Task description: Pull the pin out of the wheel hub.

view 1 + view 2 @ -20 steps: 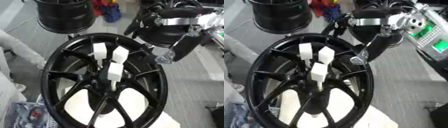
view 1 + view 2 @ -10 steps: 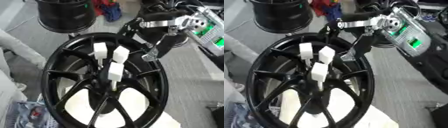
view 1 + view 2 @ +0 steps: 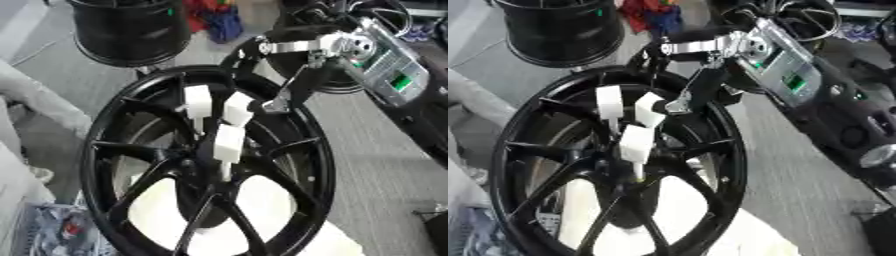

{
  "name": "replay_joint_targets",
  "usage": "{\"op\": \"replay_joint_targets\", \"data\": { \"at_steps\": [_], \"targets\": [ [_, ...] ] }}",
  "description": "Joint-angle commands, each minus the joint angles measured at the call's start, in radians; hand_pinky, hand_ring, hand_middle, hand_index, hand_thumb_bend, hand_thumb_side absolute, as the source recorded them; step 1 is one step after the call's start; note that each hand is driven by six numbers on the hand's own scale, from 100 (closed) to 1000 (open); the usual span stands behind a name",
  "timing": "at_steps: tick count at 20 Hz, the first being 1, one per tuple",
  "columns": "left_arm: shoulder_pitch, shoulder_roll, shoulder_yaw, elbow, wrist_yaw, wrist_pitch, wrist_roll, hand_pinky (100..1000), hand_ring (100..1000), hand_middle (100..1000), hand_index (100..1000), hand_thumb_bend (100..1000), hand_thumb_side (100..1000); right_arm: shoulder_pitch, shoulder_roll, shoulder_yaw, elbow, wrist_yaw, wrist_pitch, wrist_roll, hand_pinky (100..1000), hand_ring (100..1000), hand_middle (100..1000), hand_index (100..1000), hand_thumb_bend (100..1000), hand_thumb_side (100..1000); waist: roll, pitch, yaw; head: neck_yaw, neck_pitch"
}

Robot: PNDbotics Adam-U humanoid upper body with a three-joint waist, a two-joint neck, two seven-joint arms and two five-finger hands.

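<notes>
Grey floor lay behind a black wheel hub lying flat, three white-capped pins planted near its centre. At its upper right rim hung the right hand, fingers reaching toward the pins, apparently ready to pinch; whether they were spread could not be told.

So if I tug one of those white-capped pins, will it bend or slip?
Probably stiff: each white-capped pin stands straight on a thin stem from the wheel hub. The blocky cap looks easy to pinch, unlikely to slip. The right hand hangs just beside them.
</notes>
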Motion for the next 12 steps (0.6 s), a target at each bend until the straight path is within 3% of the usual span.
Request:
{"op": "replay_joint_targets", "data": {
  "at_steps": [1, 12],
  "targets": [
    [-0.012, 0.013, -0.001, -0.017, -0.003, -0.001, -0.003, 576, 655, 672, 742, 413, 270, -0.020, -0.003, -0.001, 0.019, 0.016, -0.016, 0.005, 806, 800, 841, 930, 272, 267, 0.008, -0.010, 0.001, -0.001, 0.003],
    [-0.011, 0.009, -0.001, -0.017, -0.002, -0.002, -0.006, 577, 656, 673, 742, 410, 271, -0.023, 0.030, 0.016, 0.069, 0.050, -0.037, 0.019, 799, 794, 827, 929, 269, 277, 0.012, -0.009, 0.000, -0.003, 0.005]
  ]
}}
